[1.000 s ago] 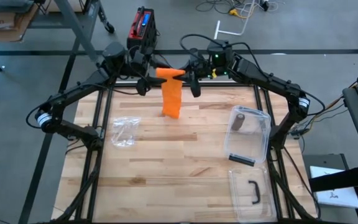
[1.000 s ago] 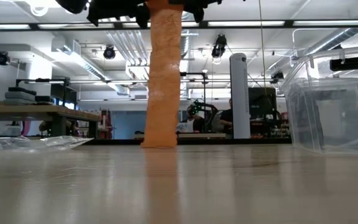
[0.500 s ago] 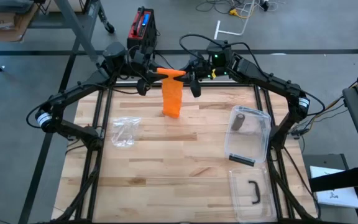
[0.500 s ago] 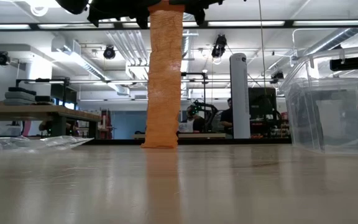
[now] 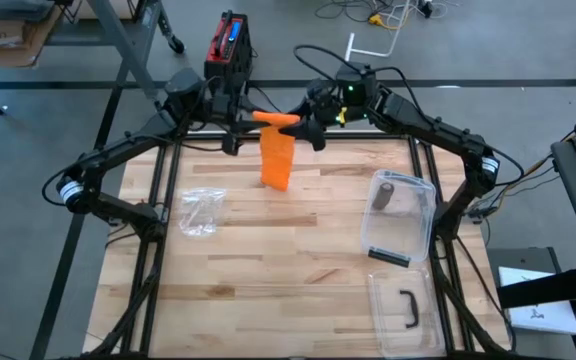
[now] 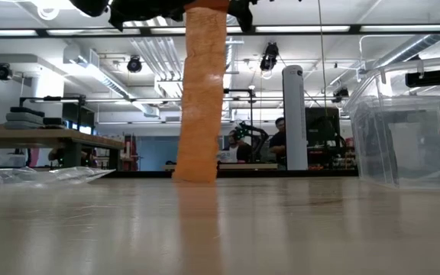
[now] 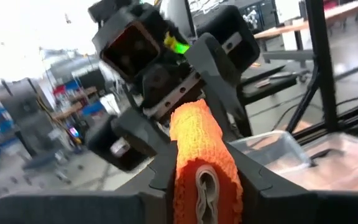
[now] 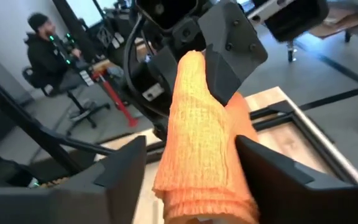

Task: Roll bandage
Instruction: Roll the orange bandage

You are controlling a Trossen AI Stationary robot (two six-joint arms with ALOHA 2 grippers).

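1. The left gripper [image 5: 240, 120] is pinching the rolled end of the orange bandage [image 5: 276, 160] at top centre of the high view.
2. The right gripper [image 5: 308, 122] has its fingers spread, flanking the roll's other end without squeezing it.
3. The roll's axis runs left-right between them, and the loose strip hangs straight down to the table [image 5: 288, 260].
4. My guess: the left arm does the twisting next.
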